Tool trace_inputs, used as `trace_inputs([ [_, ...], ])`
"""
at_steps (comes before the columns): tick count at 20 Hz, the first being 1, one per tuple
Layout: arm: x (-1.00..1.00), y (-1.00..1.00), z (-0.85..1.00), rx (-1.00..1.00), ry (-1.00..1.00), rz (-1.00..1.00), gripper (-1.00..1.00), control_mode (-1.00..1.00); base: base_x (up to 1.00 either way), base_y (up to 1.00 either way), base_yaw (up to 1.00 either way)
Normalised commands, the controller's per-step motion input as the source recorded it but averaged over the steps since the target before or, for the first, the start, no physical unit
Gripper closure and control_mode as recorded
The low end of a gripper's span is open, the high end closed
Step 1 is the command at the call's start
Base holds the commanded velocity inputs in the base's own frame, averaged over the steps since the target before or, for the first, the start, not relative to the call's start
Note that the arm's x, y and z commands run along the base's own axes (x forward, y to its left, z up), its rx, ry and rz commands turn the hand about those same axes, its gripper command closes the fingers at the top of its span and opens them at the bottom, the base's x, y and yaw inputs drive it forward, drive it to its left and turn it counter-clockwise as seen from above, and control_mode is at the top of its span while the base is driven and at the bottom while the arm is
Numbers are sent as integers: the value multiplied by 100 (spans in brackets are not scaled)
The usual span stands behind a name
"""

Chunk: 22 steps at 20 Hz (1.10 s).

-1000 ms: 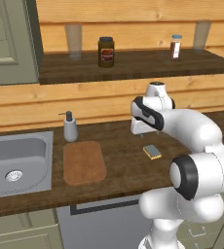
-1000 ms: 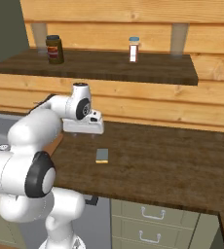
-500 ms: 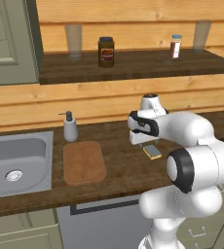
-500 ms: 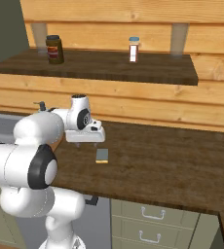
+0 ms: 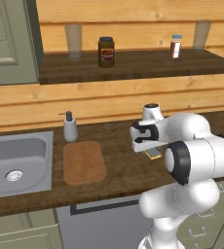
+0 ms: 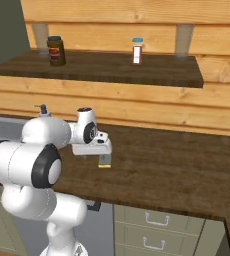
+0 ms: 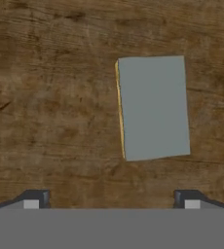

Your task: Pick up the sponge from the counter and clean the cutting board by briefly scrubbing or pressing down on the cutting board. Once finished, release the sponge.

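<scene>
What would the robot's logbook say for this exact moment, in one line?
phase: reaching for sponge | gripper: open, above it, no contact | sponge: flat on counter | cutting board: untouched

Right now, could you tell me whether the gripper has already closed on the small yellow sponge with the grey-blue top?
No: the small yellow sponge with the grey-blue top lies free on the dark wooden counter, with the gripper fingertips spread wide, clear of it.
</scene>
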Motion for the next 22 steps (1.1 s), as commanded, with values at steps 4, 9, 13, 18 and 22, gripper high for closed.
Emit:
trace_inputs([
  [4,14,-28,-22,0,0,0,-100,-100,0,0,0],
  [9,18,-29,-12,0,0,0,-100,-100,0,0,0],
  [13,14,-3,-27,0,0,1,-100,-100,0,0,0],
  [18,2,-2,-3,0,-1,4,-100,-100,0,0,0],
  [22,3,-2,-6,0,0,2,-100,-100,0,0,0],
])
